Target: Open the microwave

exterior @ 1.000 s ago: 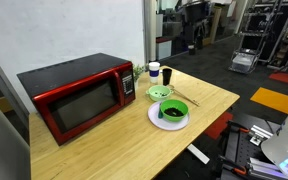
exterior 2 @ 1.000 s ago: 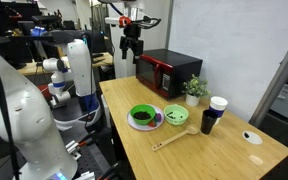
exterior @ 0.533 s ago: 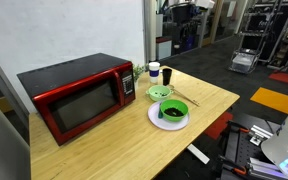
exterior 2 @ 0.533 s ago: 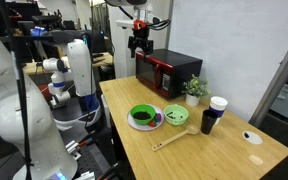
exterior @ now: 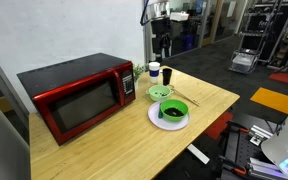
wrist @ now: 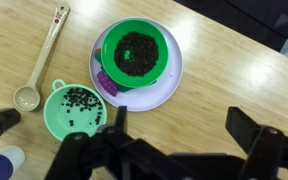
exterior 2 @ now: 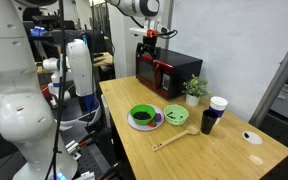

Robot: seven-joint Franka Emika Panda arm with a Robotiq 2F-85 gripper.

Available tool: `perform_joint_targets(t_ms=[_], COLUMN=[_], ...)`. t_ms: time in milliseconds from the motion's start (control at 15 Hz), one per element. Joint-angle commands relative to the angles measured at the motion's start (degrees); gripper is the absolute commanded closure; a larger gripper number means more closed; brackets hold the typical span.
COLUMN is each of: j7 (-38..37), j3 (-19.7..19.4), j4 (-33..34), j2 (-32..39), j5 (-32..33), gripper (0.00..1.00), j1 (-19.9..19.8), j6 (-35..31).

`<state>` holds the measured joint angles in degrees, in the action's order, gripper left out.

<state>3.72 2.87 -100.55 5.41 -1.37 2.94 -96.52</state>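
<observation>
The red microwave (exterior: 76, 95) with a black top stands at one end of the wooden table (exterior: 114, 140); its dark-windowed door is shut. It also shows in an exterior view (exterior 2: 170, 73), with the door shut. My gripper (exterior: 162, 45) hangs high in the air beyond the microwave's control-panel side, apart from it, and shows near the microwave's top corner in an exterior view (exterior 2: 149, 50). In the wrist view the gripper (wrist: 184, 125) is open and empty, looking down on the table. The microwave is out of the wrist view.
A green bowl of dark bits (wrist: 135, 52) sits on a white plate (wrist: 169, 88). Beside it are a small green bowl (wrist: 76, 108) and a wooden spoon (wrist: 44, 55). Two cups (exterior 2: 214, 112) and a small plant (exterior 2: 194, 88) stand beside the microwave.
The arm has swung in from beyond the table toward the microwave. The gripper now hangs over the table near the bowls. The microwave door has stayed shut.
</observation>
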Motion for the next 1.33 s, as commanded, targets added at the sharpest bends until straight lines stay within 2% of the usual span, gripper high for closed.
perform_joint_targets(t_ms=[0, 667, 1000, 1267], j7=[-0.05, 0.52, -0.92, -3.02], j3=[0.09, -0.01, 0.61, 1.6], j4=[0.98, 3.46, 3.82, 3.49], j2=[1.02, 2.89, 6.82, 11.06], j5=[0.04, 0.78, -2.34, -1.16], gripper=[0.0, 0.0, 0.0, 0.0], j1=[0.12, 0.13, 0.64, 2.37], j6=[0.29, 0.53, -6.74, -10.86])
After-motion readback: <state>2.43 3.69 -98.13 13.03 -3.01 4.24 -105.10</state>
